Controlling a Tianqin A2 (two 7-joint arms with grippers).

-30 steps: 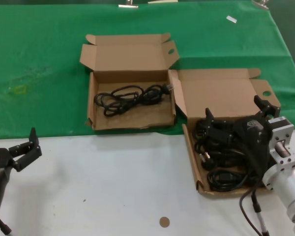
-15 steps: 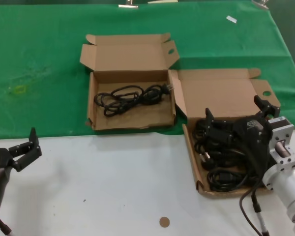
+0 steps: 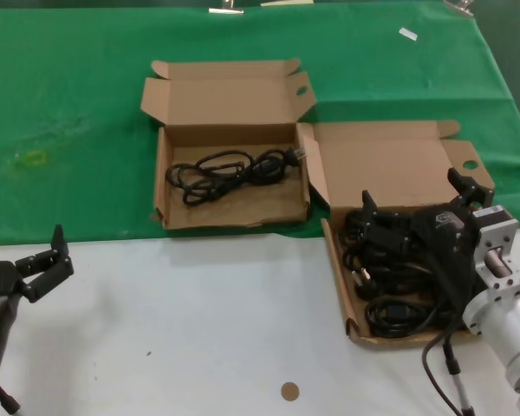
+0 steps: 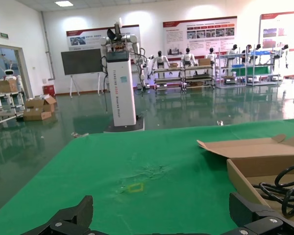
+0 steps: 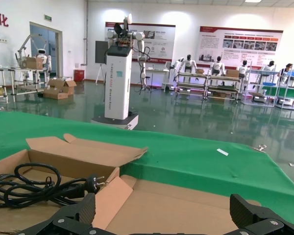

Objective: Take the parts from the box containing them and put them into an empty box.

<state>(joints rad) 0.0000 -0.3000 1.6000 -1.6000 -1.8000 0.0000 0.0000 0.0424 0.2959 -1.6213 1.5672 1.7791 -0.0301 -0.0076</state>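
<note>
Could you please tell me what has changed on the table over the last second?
Nothing visibly changed. The right tool still sits open over the cables in the long box, the left tool still waits open at the near left, and one cable still lies in the wide box.

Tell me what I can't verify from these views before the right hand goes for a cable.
- Head view: the right hand, fingers spread, and its wrist cover part of the cables in the long box; their count and any contact are unclear.
- Right wrist view: that box's tray lies below the frame edge; only the fingertips show.
- Left wrist view: the wider box is cut off by the frame edge; the left hand waits open, away from both boxes.
</note>
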